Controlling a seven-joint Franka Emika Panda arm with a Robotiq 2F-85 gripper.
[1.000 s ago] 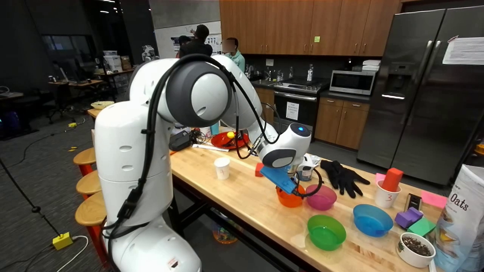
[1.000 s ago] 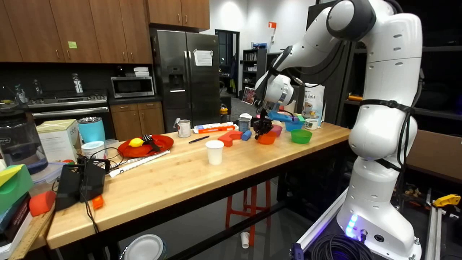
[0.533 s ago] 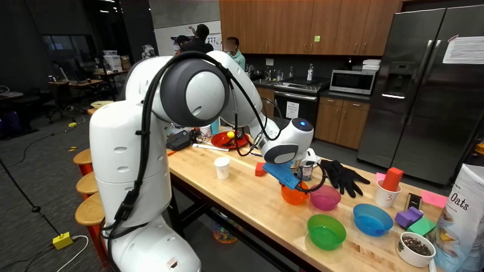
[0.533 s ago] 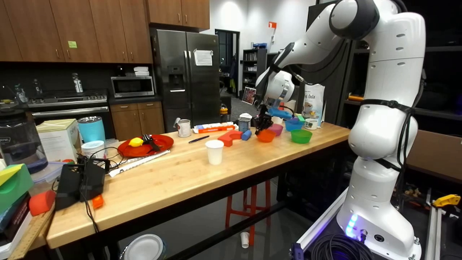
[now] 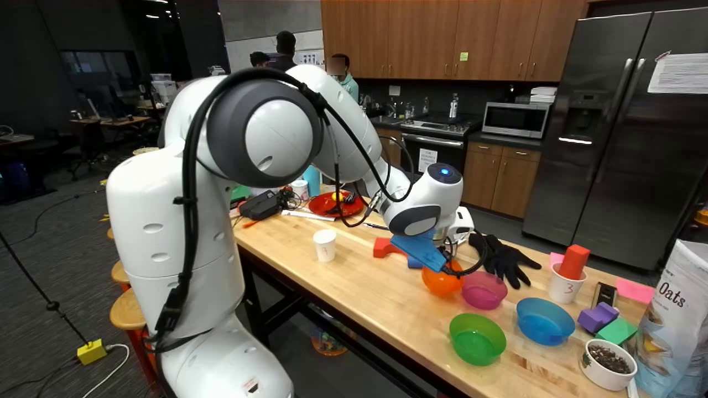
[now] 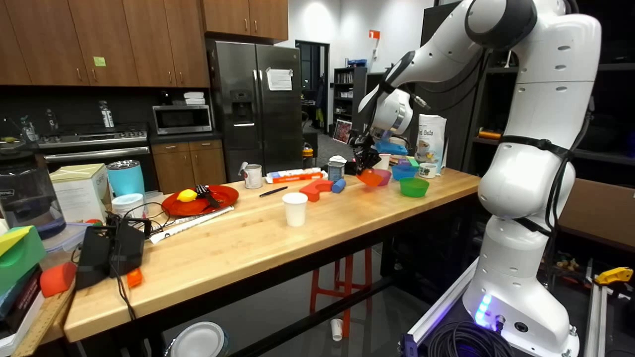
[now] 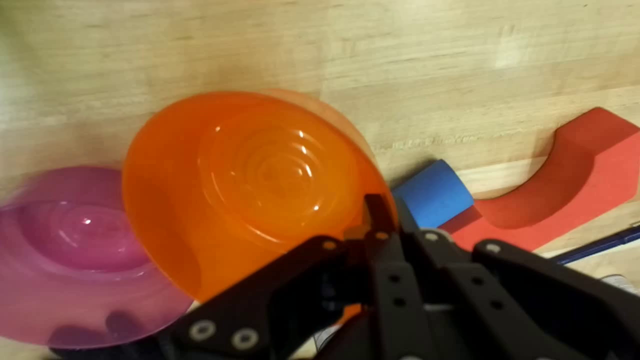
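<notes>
While the gripper [image 7: 391,215] pinches the orange bowl [image 7: 270,170] by its rim, this bowl is tilted beside the pink bowl [image 7: 85,250]; a steady grip and slow motion should prevent the slipping.

Bag [image 5: 672,326]: "Oats" in dark print, readable in both exterior views. White paper cup [image 5: 565,287] with red block [image 5: 573,261] in it: reddish "3". Lone paper cup [image 5: 325,247]: faint reddish figure, cannot tell which. Paper sign [image 5: 427,160] on oven door [image 5: 449,153]: "FOR" at top, "ONLY" at bottom, middle blurred. Sheet [image 5: 679,74] on refrigerator [image 5: 614,160]: print too small.
</notes>
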